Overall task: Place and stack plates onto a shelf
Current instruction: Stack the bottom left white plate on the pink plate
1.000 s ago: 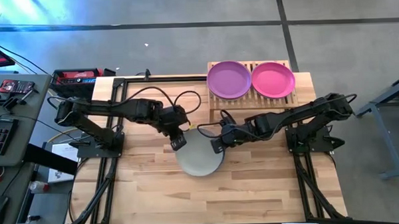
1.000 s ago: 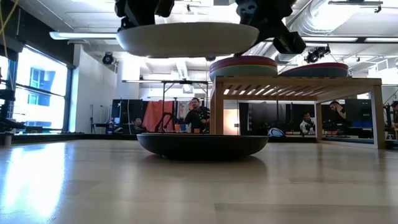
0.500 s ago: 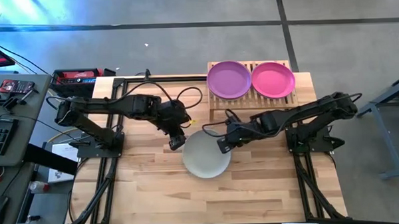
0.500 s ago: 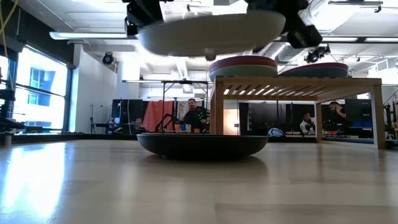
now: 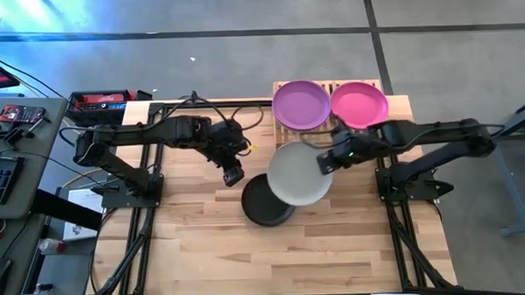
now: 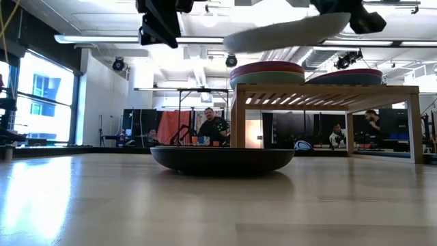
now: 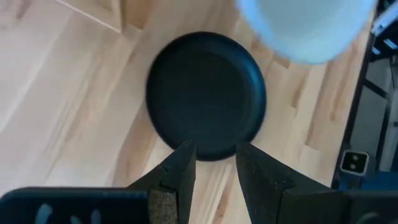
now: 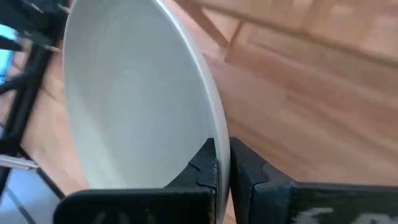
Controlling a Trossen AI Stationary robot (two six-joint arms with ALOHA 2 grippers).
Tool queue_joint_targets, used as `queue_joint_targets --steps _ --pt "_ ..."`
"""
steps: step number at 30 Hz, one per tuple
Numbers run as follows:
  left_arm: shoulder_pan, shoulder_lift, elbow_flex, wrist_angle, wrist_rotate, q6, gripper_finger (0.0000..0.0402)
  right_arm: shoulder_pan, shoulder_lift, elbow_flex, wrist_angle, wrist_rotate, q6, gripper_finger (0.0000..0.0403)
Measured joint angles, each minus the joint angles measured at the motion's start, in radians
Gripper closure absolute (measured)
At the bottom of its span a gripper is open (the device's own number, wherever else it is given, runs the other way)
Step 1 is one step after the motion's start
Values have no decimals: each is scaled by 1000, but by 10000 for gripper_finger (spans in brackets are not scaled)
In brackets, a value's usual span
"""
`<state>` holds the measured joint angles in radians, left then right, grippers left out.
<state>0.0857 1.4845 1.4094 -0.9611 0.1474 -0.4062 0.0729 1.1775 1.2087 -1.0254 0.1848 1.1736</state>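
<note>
My right gripper (image 5: 324,163) is shut on an off-white plate (image 5: 300,172), held in the air between the black plate and the shelf. The black plate (image 5: 264,203) rests by its base on the table and also shows in the left wrist view (image 7: 205,93). My left gripper (image 7: 214,165) (image 5: 233,175) is open and empty above the table, just left of the black plate. The bamboo shelf (image 5: 332,132) stands at the far edge, with a purple plate (image 5: 301,104) and a magenta plate (image 5: 359,105) on top. My right gripper pinches the off-white plate's rim (image 8: 217,140) at the plate's right side, one finger inside the plate and one under it. The fingers come steeply down from the table's right. The plate is lifted clear and tilted, its held side higher (image 6: 287,31).
The shelf stands on legs (image 6: 237,126) with open room beneath it. More plates lie under the purple and magenta ones on the shelf (image 6: 268,74). The bare wooden tabletop (image 5: 213,245) extends toward the near edge. People show in the room behind.
My right gripper has carried the off-white plate up and toward the table's right and far edges, toward the shelf, and the plate has tipped. The plate has left my left gripper, which has drawn back a little toward the far edge. The black plate now lies uncovered.
</note>
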Motion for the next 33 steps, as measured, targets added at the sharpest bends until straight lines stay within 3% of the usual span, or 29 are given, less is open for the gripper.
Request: queue_joint_targets --steps 22,28,33 --pt "175 0 -4 184 -6 200 300 -581 -448 0 -169 20 -396 403" --pt "216 0 -4 206 -6 202 300 -715 -491 0 -167 92 -410 403" --pt "250 0 -5 204 -6 231 300 -779 -492 0 -167 196 -327 403"
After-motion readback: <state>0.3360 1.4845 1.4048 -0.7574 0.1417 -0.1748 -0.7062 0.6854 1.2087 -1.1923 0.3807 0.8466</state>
